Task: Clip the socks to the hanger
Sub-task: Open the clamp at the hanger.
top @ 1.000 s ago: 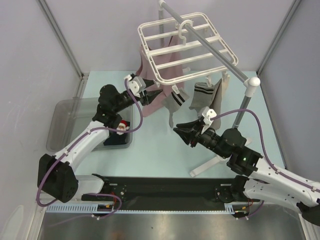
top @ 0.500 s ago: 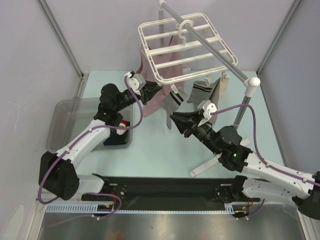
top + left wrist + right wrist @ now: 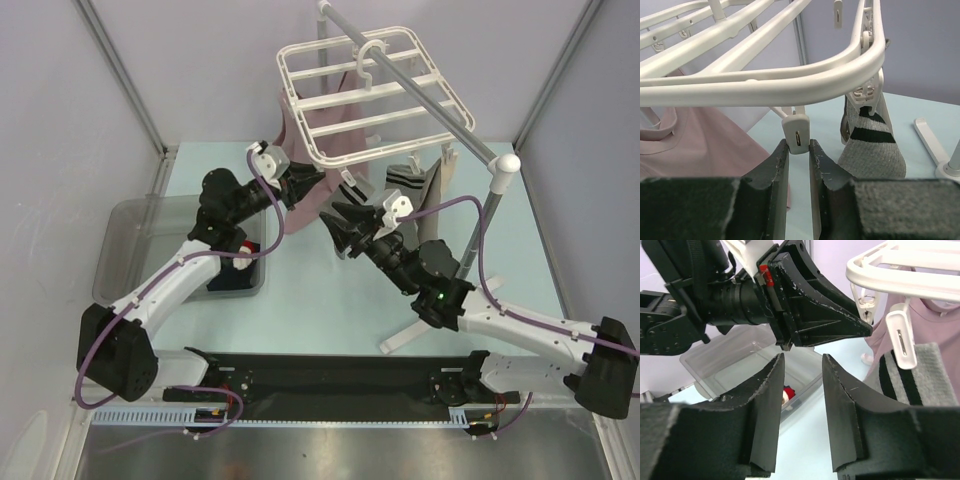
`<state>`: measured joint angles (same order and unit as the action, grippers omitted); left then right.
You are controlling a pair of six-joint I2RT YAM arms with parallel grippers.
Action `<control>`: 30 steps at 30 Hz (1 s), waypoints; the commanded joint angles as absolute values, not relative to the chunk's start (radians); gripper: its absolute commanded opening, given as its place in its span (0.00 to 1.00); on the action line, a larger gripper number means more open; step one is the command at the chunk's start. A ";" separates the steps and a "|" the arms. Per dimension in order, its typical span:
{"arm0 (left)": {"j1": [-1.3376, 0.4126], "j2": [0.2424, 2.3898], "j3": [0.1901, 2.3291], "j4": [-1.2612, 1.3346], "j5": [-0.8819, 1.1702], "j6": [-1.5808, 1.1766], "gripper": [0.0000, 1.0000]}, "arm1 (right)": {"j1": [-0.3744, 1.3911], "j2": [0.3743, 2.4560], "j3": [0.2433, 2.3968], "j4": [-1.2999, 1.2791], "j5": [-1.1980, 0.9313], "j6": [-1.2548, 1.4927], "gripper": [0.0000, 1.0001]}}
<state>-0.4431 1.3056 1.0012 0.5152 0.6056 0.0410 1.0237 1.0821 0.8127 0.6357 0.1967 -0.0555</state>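
Note:
The white hanger (image 3: 370, 90) hangs from the pole by its hook. Grey black-striped socks (image 3: 403, 181) hang clipped under its near side, and one shows in the left wrist view (image 3: 870, 145). My left gripper (image 3: 318, 178) is at the hanger's near left corner, its fingertips pinching a small dangling white clip (image 3: 799, 137). My right gripper (image 3: 336, 216) is open and empty just below and right of it, facing the left gripper (image 3: 815, 310), with a clip (image 3: 902, 340) and a grey sock (image 3: 920, 377) at its right. A navy Santa sock (image 3: 240, 255) lies in the bin.
A clear plastic bin (image 3: 115, 235) sits at the left. A mauve-pink cloth (image 3: 300, 195) hangs behind the left gripper. The grey pole stand (image 3: 485, 215) rises at the right, with its white foot (image 3: 405, 338) on the table. Walls close both sides.
My right arm has swung left and forward, bringing its open gripper close under the left gripper. My left gripper has closed at the hanger's corner.

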 commanded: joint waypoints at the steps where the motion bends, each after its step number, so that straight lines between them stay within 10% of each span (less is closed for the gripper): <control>1: -0.462 1.253 0.985 0.566 0.617 0.012 0.00 | 1.028 1.120 0.850 0.788 0.215 -0.115 0.42; 30: -0.623 1.212 0.934 0.575 0.554 0.024 0.00 | 0.835 1.065 0.827 0.758 0.019 -0.170 0.56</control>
<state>-0.6010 1.2282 0.9283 0.5571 0.5438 0.0025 0.8787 1.0882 0.8177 0.7418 0.1234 -0.1703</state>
